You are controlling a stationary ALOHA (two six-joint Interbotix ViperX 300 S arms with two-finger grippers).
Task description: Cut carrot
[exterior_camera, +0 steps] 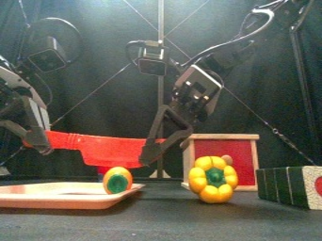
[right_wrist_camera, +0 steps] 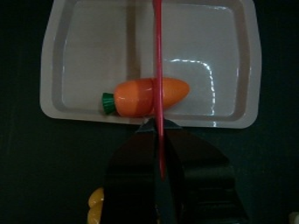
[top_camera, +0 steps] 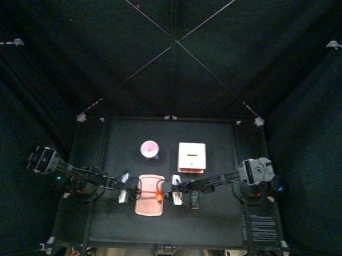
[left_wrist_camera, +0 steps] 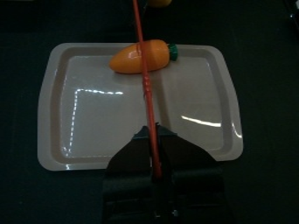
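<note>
Holding a red knife [left_wrist_camera: 145, 96] between both of my end effectors, I have it stretched edge-on over the tray. My left end effector [left_wrist_camera: 153, 144] is closed narrow on one end of the knife, and my right end effector [right_wrist_camera: 159, 140] is closed narrow on the other end, so the blade spans the gap between them like a bridge, seen clearly from the front [exterior_camera: 107, 146]. I judge the two-ended grip is there to keep the thin blade level and stop it twisting when it presses down.

The carrot [left_wrist_camera: 142, 56] lies on its side on the salmon-pink board [left_wrist_camera: 70, 105], near one long rim, its green top pointing sideways. In both wrist views the blade line crosses the carrot about mid-body, at right angles to its length, which suits a clean crosswise cut. From the front the blade appears just above the carrot [exterior_camera: 117, 179]; I cannot tell whether it touches.

Beyond, on the desk [top_camera: 120, 135], stand a yellow toy pepper [exterior_camera: 214, 179], a red-framed box [exterior_camera: 227, 155] behind it, and a round pink-and-white object [top_camera: 150, 150], all well apart from the cut.
</note>
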